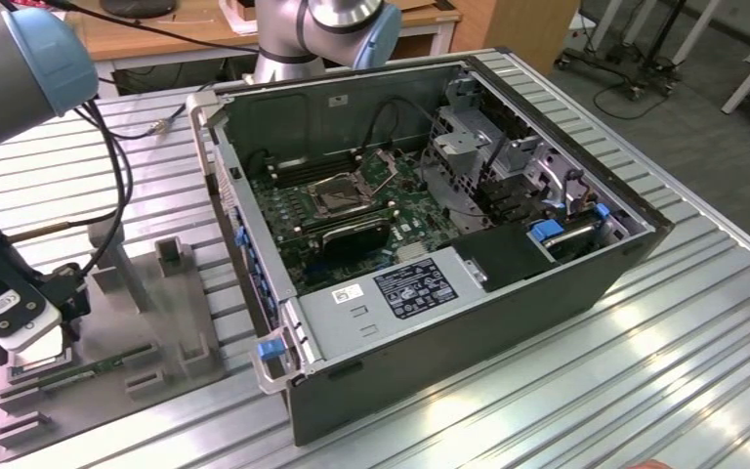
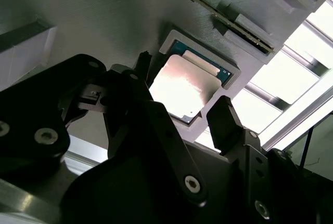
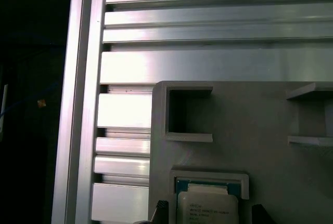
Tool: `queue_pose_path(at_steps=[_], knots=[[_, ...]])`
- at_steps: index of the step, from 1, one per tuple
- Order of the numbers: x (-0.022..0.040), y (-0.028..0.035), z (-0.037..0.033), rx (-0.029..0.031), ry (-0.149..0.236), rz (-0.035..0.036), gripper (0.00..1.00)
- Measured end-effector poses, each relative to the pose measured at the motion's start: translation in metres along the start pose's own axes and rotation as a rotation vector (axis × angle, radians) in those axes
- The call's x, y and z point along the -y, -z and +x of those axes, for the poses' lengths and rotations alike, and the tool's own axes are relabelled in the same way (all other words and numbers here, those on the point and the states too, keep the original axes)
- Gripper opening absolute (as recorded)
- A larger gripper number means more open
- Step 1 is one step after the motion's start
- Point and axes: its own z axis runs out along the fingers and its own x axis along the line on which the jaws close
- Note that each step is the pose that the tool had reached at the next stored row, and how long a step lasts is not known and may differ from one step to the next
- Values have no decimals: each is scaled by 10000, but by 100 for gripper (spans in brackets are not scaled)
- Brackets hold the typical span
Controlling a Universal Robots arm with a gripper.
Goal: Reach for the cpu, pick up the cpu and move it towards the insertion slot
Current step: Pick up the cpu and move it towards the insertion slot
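On the holder [image 3: 260, 130], the cpu [image 2: 179, 86] lay flat in its shallow recess, silver top up, with a raised rim [image 3: 208, 174] hugging several of its sides. Over it hung the gripper [image 2: 183, 78], its black fingers [image 2: 226, 122] spread wide and released, one to each side of the chip and neither touching it. One finger stood just outside the rim, the other past the holder's edge. In the exterior view the gripper [image 1: 23, 337] sat low over the holder's end nearest that view's left, covering the recess.

Elsewhere on the holder a memory stick [image 1: 95, 363] lay on edge in its long groove, close beside the recess. Grey blocks and further pockets rose from the holder's far part.

Off the holder, toward the exterior view's right, an opened case [image 1: 479, 332] rested on the slatted table [image 1: 636, 391]. Its near wall [image 1: 238, 244], set with blue clips, stood between the holder and the green board inside. The slot [image 1: 340, 198], silver-framed and dark in the middle, lay on that board, well apart from the holder.
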Motion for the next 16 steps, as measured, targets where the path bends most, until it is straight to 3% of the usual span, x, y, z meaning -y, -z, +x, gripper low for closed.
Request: queue_pose_path(at_steps=[3, 4, 16], knots=[[0, 0, 0, 0, 0, 0, 69], [0, 0, 0, 0, 0, 0, 62], [0, 0, 13, -1, 0, 0, 62]])
